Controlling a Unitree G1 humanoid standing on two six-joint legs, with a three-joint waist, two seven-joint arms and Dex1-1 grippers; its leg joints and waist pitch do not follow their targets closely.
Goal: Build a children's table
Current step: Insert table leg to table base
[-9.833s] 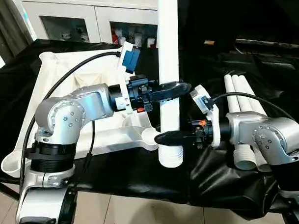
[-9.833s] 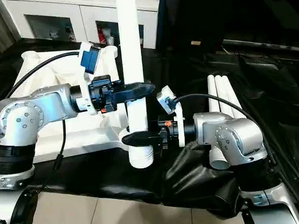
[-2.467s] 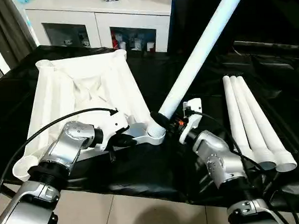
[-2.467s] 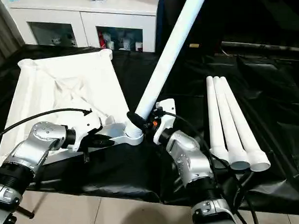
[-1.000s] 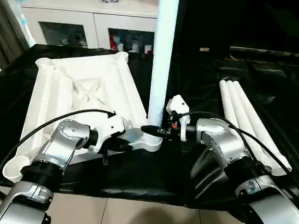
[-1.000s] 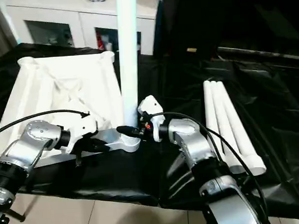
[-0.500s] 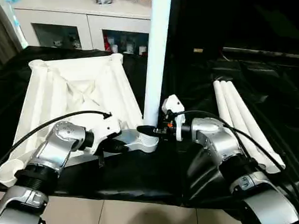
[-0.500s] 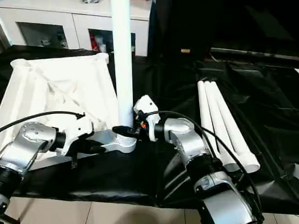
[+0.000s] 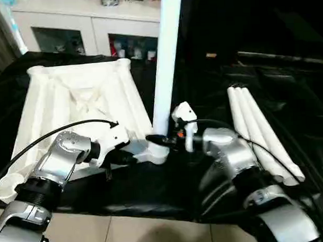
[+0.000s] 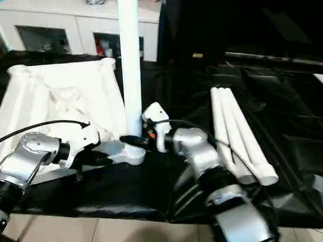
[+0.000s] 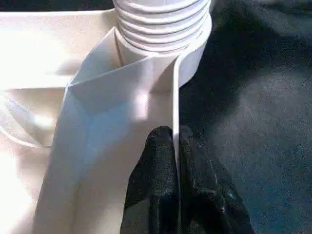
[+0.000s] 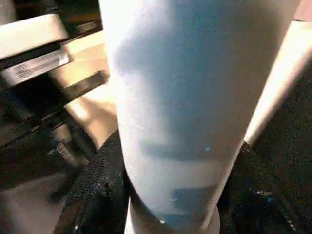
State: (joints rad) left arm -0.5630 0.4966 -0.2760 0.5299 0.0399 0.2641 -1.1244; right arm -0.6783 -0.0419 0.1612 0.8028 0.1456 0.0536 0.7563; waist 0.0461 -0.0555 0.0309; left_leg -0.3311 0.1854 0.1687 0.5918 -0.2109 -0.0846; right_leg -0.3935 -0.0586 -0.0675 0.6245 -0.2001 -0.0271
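Note:
The white tabletop [image 9: 76, 103] lies underside up on the black cloth, ribs showing. One white leg [image 9: 165, 62] stands upright in the tabletop's near right corner socket [image 9: 154, 149]. My right gripper [image 9: 155, 137] is shut on this leg just above the socket; its black fingers [image 12: 95, 190] wrap the tube on both sides. Pinching the tabletop's thin rim [image 11: 176, 122] just beside the socket's threaded collar [image 11: 163, 24], my left gripper [image 11: 170, 146] is shut on that rim. Three more white legs [image 9: 257, 131] lie side by side at the right.
A white cabinet [image 9: 89, 28] with glass doors stands behind the table. Black cloth [image 9: 287, 79] covers the whole worktop and bunches at the near edge. Tiled floor [image 9: 128, 233] shows below the front edge.
The camera has shifted slightly. The upright leg has straightened a little in the socket. Both grippers keep their holds.

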